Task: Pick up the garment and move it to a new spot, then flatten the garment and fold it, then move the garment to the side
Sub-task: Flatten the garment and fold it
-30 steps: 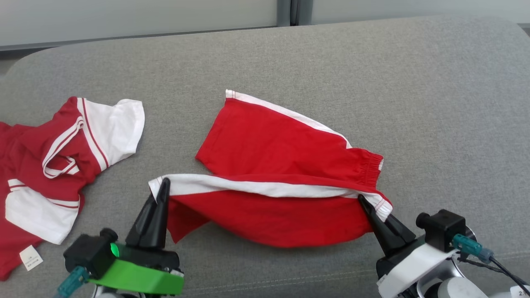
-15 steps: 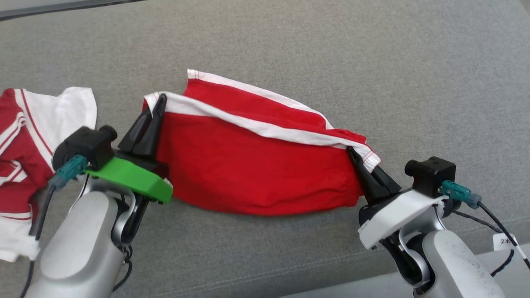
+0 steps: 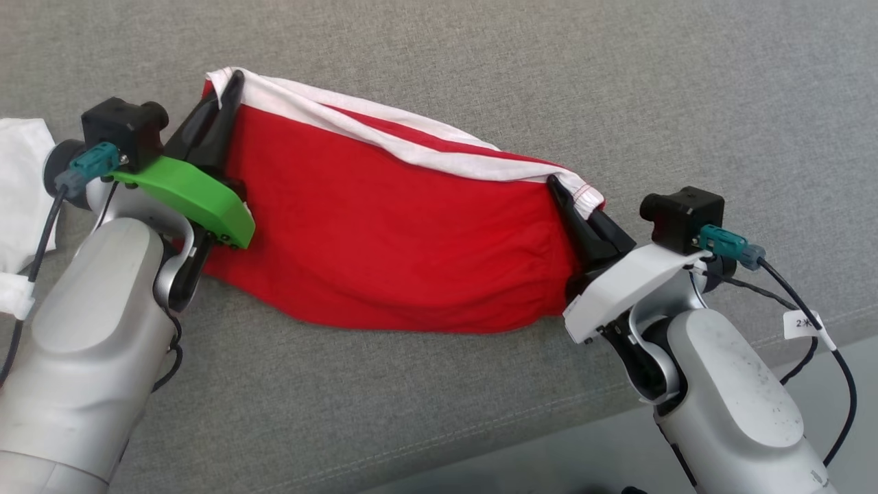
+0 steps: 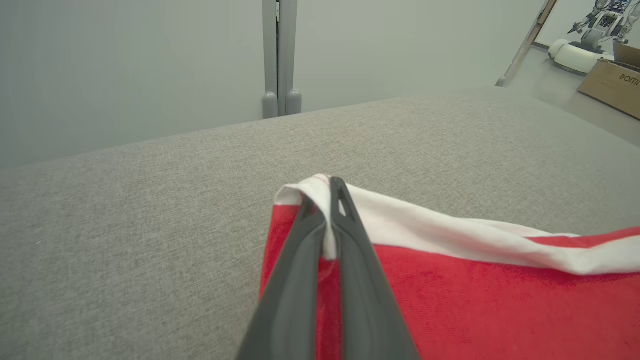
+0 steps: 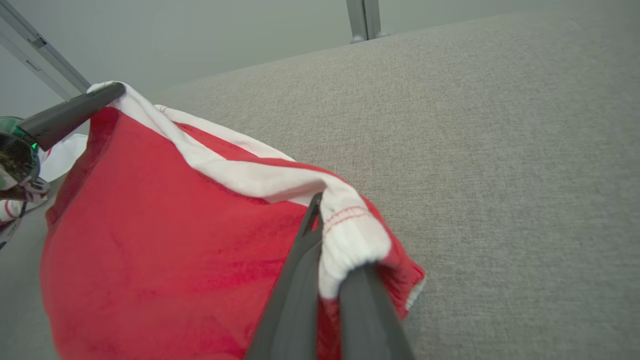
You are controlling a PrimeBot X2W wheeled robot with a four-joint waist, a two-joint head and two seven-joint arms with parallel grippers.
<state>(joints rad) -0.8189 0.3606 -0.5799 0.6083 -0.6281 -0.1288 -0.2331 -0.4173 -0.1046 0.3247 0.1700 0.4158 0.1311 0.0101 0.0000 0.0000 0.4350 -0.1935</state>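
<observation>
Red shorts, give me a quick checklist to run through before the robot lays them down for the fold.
1. Left fingers shut on the shorts at the white-striped corner: ok.
2. Right fingers shut on the waistband end: ok.
3. Fabric spread between both grips: ok.
4. Room on the cushion beyond the shorts: ok.
5. other garment apart from the shorts: ok.
6. Hidden rear layer aligned: cannot tell.

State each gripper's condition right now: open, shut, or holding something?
Left gripper: shut on the red shorts, at a white-striped corner.
Right gripper: shut on the red shorts, at the waistband end.
</observation>
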